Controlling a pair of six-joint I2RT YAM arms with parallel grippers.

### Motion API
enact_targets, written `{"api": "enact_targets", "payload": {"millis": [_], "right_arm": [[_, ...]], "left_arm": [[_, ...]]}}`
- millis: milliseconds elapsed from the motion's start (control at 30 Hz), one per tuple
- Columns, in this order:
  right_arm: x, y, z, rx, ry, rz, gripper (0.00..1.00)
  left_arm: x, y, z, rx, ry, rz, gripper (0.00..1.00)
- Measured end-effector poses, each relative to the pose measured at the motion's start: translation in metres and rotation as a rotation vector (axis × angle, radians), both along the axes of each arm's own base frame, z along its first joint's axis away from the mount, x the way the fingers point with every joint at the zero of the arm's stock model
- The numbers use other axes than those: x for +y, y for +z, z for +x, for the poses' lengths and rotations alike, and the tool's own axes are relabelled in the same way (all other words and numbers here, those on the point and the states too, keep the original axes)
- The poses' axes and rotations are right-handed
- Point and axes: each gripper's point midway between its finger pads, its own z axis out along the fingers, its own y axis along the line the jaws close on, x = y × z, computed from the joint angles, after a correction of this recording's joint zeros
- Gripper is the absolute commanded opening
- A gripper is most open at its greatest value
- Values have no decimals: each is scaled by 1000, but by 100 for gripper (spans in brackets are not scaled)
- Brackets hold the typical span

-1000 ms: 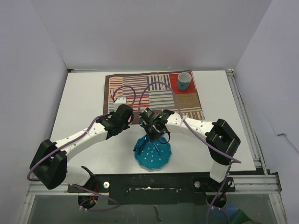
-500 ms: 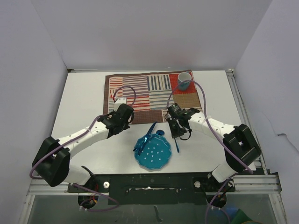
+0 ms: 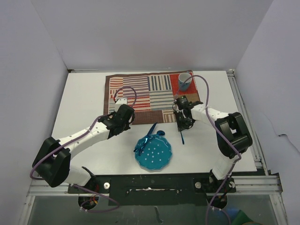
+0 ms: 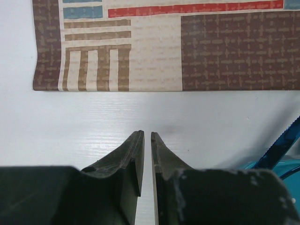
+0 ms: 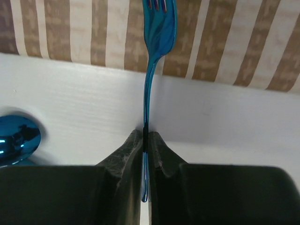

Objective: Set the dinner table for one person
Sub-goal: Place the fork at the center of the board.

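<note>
a: what do we have in the right claw (image 5: 146,139)?
b: we have it clamped on a blue fork (image 5: 151,75). the handle runs back between the fingers, and the tines point straight ahead of the claw, over the near edge of the striped mat (image 5: 225,42).
a: does the fork touch the mat?
b: we cannot tell.
a: and the table (image 3: 82,101)?
b: the white table lies right under the claw and spreads out on every side of it. low to the claw's left we see the bowl of a blue spoon (image 5: 16,136), which sits at the rim of a blue plate (image 3: 157,159).
a: the left claw (image 4: 146,140)?
b: narrow, only a thin slit between the fingers, and nothing in it. it hangs over bare table. the mat's near edge is ahead of it, and to its right are an edge of the plate and another blue utensil (image 4: 281,140) lying across that plate.
a: anything farther off?
b: a cup (image 3: 184,81) stands on the mat, beyond the right claw.
</note>
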Motion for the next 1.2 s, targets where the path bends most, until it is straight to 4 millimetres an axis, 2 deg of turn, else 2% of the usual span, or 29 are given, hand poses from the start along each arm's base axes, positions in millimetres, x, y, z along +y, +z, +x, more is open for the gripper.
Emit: {"api": "enact_targets", "payload": {"millis": [133, 167, 233, 333, 367, 533, 667, 800, 900, 1000, 1200], "right_arm": [[-1, -1, 22, -11, -6, 9, 0], [-1, 0, 25, -16, -5, 10, 11], [0, 0, 33, -28, -4, 13, 43], [2, 1, 38, -41, -6, 18, 68], [2, 1, 38, -42, -4, 17, 72], [-1, 10, 31, -65, -6, 2, 75], [4, 44, 20, -136, 0, 14, 75], [34, 93, 3, -249, 58, 97, 74], [59, 113, -17, -268, 121, 175, 73], [79, 110, -35, -230, 169, 233, 73], [92, 73, -69, -90, 192, 269, 72]], "left_arm": [[0, 0, 0, 1, -1, -1, 13], [0, 0, 0, 1, -1, -1, 13], [0, 0, 0, 1, -1, -2, 13], [-1, 0, 0, 1, -2, -2, 13], [-1, 0, 0, 1, -2, -2, 13], [-1, 0, 0, 1, -3, -4, 13], [-3, -2, 0, 5, -5, -7, 13], [-3, -4, 0, 11, -8, -8, 13], [-4, -4, 0, 13, -9, -9, 13], [-4, -7, 0, 19, -9, -4, 13], [-13, -11, -1, 40, -41, -34, 13]]}}
